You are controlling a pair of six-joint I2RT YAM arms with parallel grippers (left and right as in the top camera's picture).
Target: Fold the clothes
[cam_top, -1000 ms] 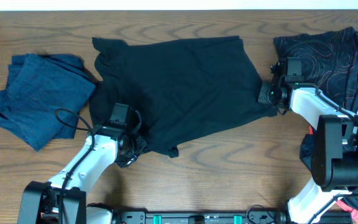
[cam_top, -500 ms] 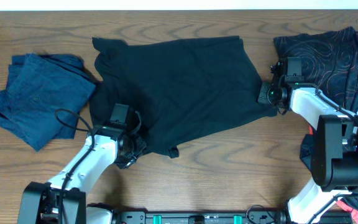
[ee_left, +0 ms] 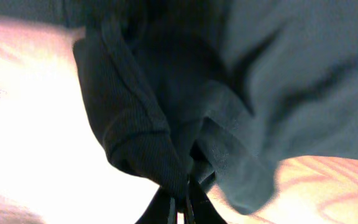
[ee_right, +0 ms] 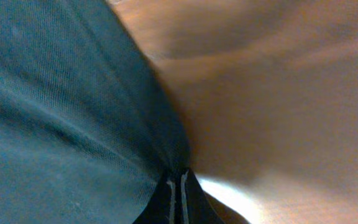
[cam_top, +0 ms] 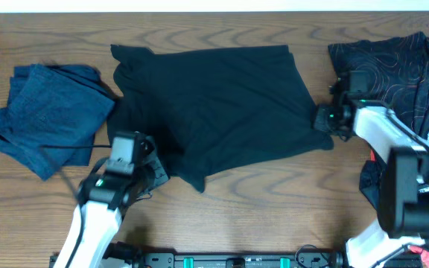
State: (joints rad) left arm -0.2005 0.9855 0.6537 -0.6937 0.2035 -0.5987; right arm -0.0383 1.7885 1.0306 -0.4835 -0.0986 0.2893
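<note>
On the wooden table [cam_top: 274,195] we see the black shirt [cam_top: 222,104] spread centrally, a dark blue garment [cam_top: 47,115] left of it, a swirl-patterned black garment [cam_top: 397,71] right. Our left gripper [ee_left: 182,200] pinches its near-left hem; our right gripper [ee_right: 180,186] pinches its right edge.

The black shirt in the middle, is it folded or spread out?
Spread out. The black shirt lies mostly flat on the table, with the left gripper and right gripper each pinching an edge.
</note>
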